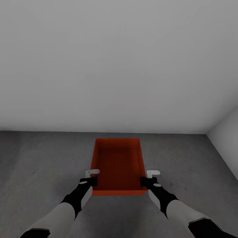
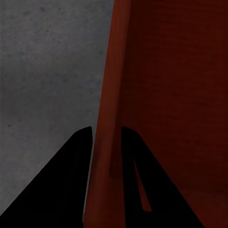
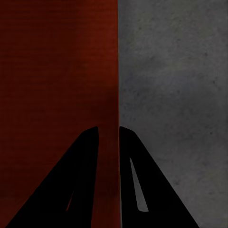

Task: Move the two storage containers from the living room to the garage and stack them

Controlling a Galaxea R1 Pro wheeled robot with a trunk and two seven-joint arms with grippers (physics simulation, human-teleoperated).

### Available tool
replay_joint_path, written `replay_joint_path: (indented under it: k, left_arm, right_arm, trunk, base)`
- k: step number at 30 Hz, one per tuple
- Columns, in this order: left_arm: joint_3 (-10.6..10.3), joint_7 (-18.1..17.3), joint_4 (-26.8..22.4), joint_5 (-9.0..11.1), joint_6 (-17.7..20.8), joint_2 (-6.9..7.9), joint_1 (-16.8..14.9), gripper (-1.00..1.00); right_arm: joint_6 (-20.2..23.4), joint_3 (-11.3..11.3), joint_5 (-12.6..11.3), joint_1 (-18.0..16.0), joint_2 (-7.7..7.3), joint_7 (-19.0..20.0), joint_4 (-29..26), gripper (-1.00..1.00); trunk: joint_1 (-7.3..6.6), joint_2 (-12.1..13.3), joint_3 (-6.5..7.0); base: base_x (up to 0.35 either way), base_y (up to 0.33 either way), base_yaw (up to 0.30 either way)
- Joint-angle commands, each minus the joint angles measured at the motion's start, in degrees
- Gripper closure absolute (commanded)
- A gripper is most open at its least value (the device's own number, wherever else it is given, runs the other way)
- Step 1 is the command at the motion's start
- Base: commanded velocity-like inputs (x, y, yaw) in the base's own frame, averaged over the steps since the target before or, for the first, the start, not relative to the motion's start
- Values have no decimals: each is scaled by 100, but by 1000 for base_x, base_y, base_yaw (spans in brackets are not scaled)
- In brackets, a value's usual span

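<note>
One orange-red storage container (image 1: pixel 118 165) sits straight ahead of me over the dark grey concrete floor (image 1: pixel 39 158) of the garage, its open top showing. My left gripper (image 1: pixel 93 179) is shut on the near end of its left wall, and my right gripper (image 1: pixel 147 179) is shut on the near end of its right wall. In the left wrist view the black fingers (image 2: pixel 71 180) straddle the thin red wall (image 2: pixel 107 95). The right wrist view shows the same grip on the other wall (image 3: pixel 111 95). I cannot tell whether the container rests on the floor or hangs just above it.
A plain white wall (image 1: pixel 119 66) rises a short way beyond the container. A second white wall (image 1: pixel 228 138) meets it at the right, forming a corner. Bare concrete spreads to the left and right of the container.
</note>
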Motion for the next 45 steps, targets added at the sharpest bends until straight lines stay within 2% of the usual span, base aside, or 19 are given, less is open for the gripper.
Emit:
replay_joint_path:
  k: [1,9,35,45]
  left_arm:
    - [106,234,-41,-101,-34,190,-5,100]
    - [103,234,-42,-101,-34,190,-5,100]
    - [97,234,-43,-93,-34,180,-5,100]
    - [98,239,-43,-95,-34,174,-5,100]
  right_arm:
    - [-21,-82,-66,-2,-33,-47,20,100]
    - [-26,-82,-66,-2,-35,-47,20,100]
    - [-26,-82,-66,-2,-36,-47,19,100]
    - [-26,-82,-66,-2,-36,-47,20,100]
  trunk:
    - [3,-10,-8]
    - [3,-10,-8]
    - [3,-10,-8]
    - [222,-411,-188]
  base:
    - [0,0,59]
    - [0,0,105]
    - [0,0,4]
    - [0,0,0]
